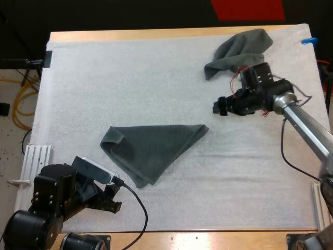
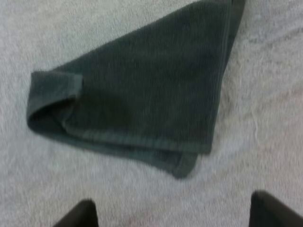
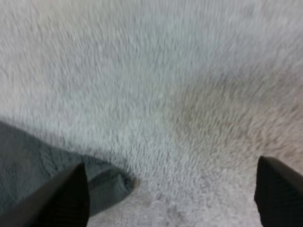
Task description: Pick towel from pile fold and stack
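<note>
the half-folded towel (image 1: 153, 151) is lying as a triangle in the middle of the mat (image 1: 130, 78), just ahead of the left tool (image 2: 175, 213), which is hanging wide open and holding nothing. the right tool (image 3: 173, 198) is hovering open and empty between it and the crumpled towel (image 1: 240, 49), probably positioning for the next fold.

A wooden table (image 1: 156, 35) carries a white mat (image 1: 130, 88) that covers nearly all of its top, leaving bare wood along the far and near edges. 2 dark grey-green towels lie directly on the mat, well apart. A folded towel (image 1: 153, 148), roughly triangular with 1 corner turned over, lies toward the near side, and a crumpled towel (image 1: 242, 49) sits at the far right corner.
</note>
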Tool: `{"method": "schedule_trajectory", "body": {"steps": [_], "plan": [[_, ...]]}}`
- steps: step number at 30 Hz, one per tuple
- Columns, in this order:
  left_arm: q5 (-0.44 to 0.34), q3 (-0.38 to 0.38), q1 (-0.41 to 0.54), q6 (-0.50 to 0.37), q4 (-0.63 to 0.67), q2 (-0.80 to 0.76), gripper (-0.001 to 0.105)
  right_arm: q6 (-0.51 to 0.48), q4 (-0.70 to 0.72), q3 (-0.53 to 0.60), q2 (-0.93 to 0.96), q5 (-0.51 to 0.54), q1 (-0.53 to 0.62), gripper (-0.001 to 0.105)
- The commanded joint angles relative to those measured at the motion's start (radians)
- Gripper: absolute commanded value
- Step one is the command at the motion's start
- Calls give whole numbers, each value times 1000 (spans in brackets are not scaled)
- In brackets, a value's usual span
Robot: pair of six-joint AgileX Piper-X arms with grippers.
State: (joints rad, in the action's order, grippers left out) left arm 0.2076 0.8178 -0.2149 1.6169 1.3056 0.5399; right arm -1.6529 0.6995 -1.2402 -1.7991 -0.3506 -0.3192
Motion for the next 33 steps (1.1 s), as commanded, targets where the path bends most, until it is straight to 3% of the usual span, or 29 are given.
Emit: {"method": "schedule_trajectory", "body": {"steps": [1,14,24,27,29,31,33], "plan": [[-12,-1,-3,1,-8,10,62,-6,7,-6,-23,-64,1,70],[-10,-1,-3,1,-11,25,62,30,-65,-6,-193,-406,-45,70],[-10,-1,-3,1,-33,25,62,56,-57,-6,-208,-437,-132,69],[-10,-1,-3,1,-33,25,62,56,-57,-6,-208,-408,-144,49],[-10,-1,-3,1,-33,25,62,60,-65,-6,-206,-364,-144,22],[-10,-1,-3,-1,-33,25,62,56,-65,-6,-197,-349,-144,1],[-10,-1,-3,-2,-33,25,62,45,-73,-6,-172,-329,-144,1]]}}
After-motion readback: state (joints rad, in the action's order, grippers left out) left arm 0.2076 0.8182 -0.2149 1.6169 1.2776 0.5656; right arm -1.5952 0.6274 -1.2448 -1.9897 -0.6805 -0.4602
